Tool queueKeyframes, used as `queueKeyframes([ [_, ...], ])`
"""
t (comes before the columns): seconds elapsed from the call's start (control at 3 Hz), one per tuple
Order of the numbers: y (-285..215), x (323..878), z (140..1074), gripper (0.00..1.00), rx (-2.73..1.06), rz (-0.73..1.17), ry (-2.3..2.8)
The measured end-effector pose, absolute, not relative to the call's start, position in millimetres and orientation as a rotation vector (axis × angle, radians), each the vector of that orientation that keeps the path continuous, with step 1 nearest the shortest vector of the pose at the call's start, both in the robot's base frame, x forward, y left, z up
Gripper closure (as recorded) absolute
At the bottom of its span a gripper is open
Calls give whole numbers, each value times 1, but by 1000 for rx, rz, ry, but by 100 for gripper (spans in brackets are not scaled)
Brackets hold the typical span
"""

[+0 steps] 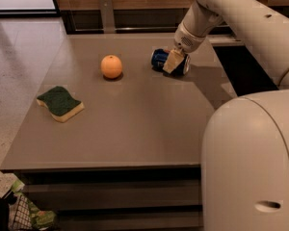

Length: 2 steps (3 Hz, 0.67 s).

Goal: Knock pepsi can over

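Camera view: cream tool sits at the cylindrical blue pepsi can lying sideways; its grip cannot be told.

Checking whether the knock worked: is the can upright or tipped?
Tipped: the can lies on its side beside the orange, with the tool over its middle.

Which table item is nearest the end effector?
The blue pepsi can, lying on its side right at the end effector; the orange and sponge sit farther left.
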<state>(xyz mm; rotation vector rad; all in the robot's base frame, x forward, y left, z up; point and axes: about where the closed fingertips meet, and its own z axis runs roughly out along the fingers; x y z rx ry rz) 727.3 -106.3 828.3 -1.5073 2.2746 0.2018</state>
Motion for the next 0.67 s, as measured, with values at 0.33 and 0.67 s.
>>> queueKeyframes([
  [0.33, -105, 727, 826, 15, -1510, 204, 2276],
  [0.67, -105, 727, 826, 0, -1510, 205, 2276],
])
